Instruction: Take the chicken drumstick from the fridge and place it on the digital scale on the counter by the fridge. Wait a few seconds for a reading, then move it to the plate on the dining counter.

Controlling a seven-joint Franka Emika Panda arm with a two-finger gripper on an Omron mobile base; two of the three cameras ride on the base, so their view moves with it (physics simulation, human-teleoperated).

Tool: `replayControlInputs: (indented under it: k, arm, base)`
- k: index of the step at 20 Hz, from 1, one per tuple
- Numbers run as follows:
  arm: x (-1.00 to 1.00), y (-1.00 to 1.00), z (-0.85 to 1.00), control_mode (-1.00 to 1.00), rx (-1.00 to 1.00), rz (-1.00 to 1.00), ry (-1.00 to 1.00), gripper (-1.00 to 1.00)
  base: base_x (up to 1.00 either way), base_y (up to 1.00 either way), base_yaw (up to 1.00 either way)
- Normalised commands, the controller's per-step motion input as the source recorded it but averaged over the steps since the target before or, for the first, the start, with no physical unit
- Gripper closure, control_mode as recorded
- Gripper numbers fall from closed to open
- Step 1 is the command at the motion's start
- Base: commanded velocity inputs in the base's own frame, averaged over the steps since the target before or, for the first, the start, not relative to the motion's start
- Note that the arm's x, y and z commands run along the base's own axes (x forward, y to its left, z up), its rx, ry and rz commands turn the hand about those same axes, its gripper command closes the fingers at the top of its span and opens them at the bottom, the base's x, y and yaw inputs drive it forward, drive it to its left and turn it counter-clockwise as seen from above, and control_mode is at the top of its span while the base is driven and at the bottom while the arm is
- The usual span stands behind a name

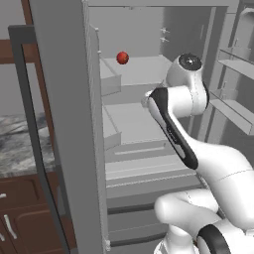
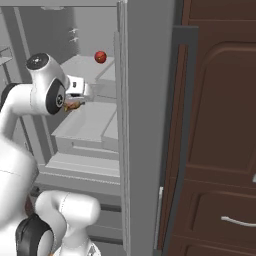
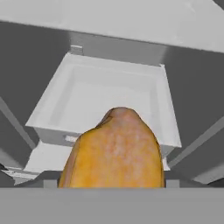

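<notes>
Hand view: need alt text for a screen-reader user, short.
A glossy orange-brown chicken drumstick looms close at the bottom centre, seen from the camera on the robot's hand. Behind it sits a shallow light-grey tray inside the fridge, with grey shelf edges around it.

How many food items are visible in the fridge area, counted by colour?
Orange-brown: 1, the chicken drumstick, at the gripper over a fridge drawer.
Red: 1, a small round fruit on an upper shelf.
Total: 2
</notes>
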Motion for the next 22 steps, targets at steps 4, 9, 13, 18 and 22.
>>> replayControlInputs:
  k: [4, 9, 13, 18, 22]
  arm:
    - [-0.24, -0.25, -0.71, -1.0, 0.08, -0.03, 0.39, 1.0]
    - [-0.14, -0.17, -0.51, -1.0, 0.06, 0.0, 0.25, 1.0]
    - [0.0, 0.0, 0.0, 1.0, 0.0, 0.0, 0.0, 1.0]
    - [0.0, 0.0, 0.0, 1.0, 0.0, 0.0, 0.0, 1.0]
    - [0.0, 0.0, 0.0, 1.0, 0.0, 0.0, 0.0, 1.0]
  base:
    - [0.0, 0.0, 0.0]
    - [0.0, 0.0, 0.0]
    - [-0.92, 0.0, 0.0]
    - [-1.0, 0.0, 0.09]
    - [-0.51, -0.01, 0.8]
